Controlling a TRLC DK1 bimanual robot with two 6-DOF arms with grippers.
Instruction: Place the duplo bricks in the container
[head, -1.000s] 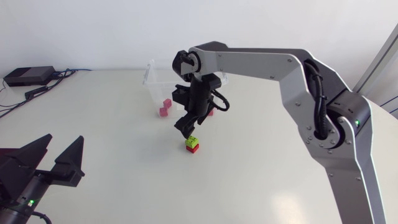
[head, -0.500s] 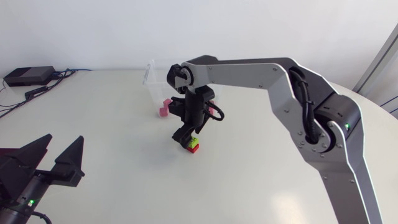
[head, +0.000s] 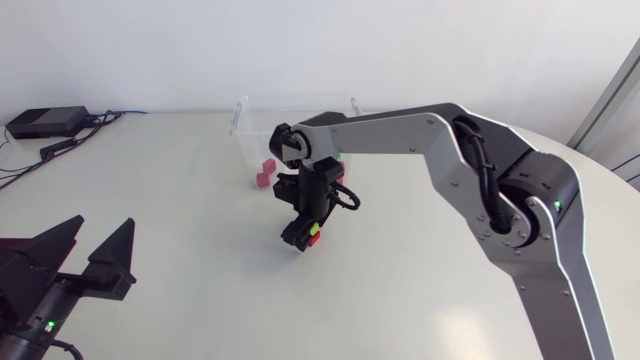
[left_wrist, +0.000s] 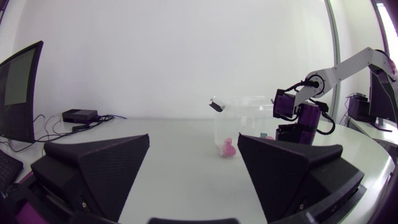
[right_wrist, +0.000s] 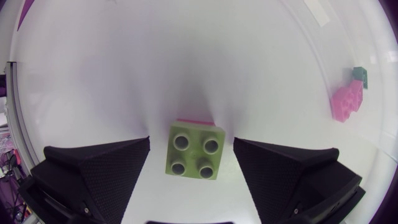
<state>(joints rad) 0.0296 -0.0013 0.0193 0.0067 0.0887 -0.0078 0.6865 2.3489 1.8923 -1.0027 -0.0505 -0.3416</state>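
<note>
Black left claw (head: 100, 236) sits spread wide, idle. Clear container (head: 243, 128) holds pink bricks (head: 264, 173). My right claw (head: 303, 233) is open either side of the green-on-red brick stack (right_wrist: 194, 151) on the worktop (head: 180, 290), not touching it. Grasp step I reckon: squeeze next, then lift.

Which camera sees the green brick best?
The right wrist view: the green brick sits between the open fingers, studs showing. The head view shows only a sliver by the right gripper; the left wrist view shows none.
</note>
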